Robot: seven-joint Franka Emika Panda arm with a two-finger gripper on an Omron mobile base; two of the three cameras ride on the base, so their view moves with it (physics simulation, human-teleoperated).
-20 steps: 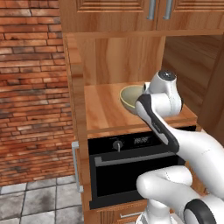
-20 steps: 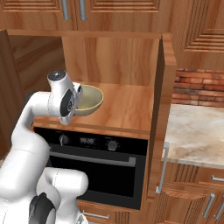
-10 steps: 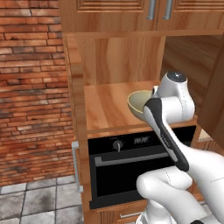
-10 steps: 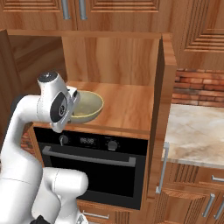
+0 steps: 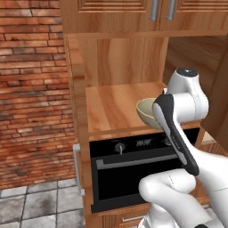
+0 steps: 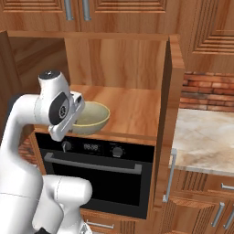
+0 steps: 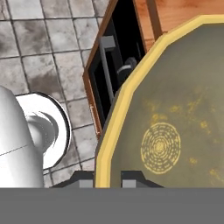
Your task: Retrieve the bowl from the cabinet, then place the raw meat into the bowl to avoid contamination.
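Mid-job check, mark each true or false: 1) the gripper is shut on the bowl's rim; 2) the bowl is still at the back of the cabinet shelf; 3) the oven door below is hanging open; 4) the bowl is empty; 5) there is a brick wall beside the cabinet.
1) True: the gripper is shut on the rim of the bowl.
2) False: the bowl is at the front edge of the shelf in the cabinet, partly out over the oven.
3) False: the oven door is closed.
4) True: nothing lies inside it.
5) True: a brick wall stands beside the cabinet.
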